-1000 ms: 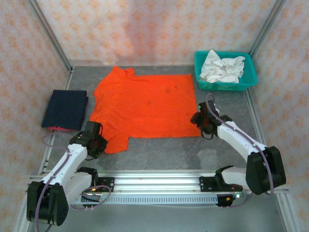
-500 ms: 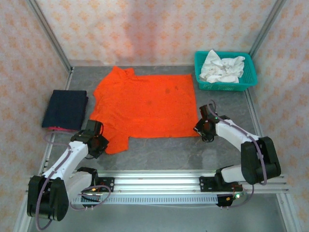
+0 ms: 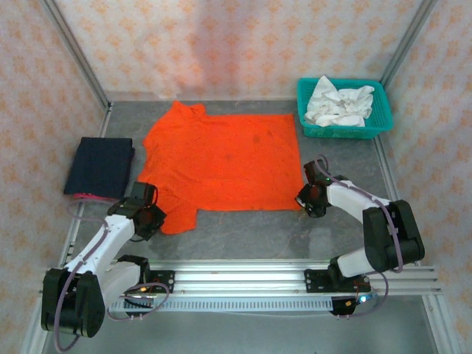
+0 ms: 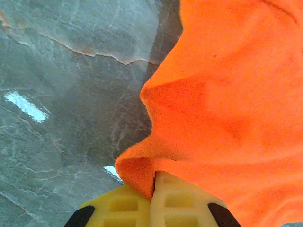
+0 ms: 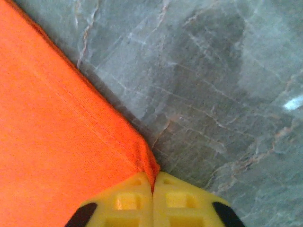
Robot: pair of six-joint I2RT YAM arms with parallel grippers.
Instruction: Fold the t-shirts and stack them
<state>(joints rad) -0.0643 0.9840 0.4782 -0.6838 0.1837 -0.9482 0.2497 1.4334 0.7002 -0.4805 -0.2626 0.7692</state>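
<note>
I see the orange shirt spread flat in the middle of the grey worktop. My left tool is clamped on its near left corner. In the left wrist view the yellow fingers are pressed together with a fold of orange cloth between them. My right tool is clamped on the near right hem corner. The navy shirt lies folded at the left edge, apart from the orange one. A teal basket holding white cloth stands at the far right.
</note>
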